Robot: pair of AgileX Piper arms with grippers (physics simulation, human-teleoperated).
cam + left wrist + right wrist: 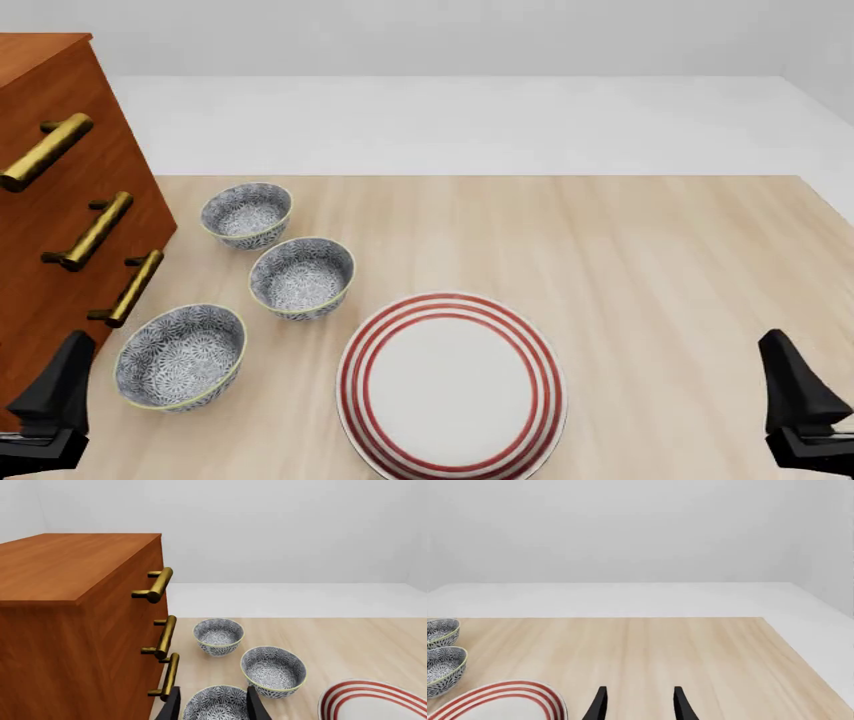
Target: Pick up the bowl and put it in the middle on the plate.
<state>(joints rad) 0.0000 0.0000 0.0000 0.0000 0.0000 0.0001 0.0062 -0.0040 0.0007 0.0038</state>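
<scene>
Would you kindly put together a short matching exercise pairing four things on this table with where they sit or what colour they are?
Column one:
1. plate
2. cabinet
3. nearest bowl
4. right gripper

Column two:
A. reddish-brown wood with brass handles
B. white with red rings
C. over bare tabletop, holding nothing
D. straight ahead of the left gripper

Pairs: 1-B, 2-A, 3-D, 4-C
</scene>
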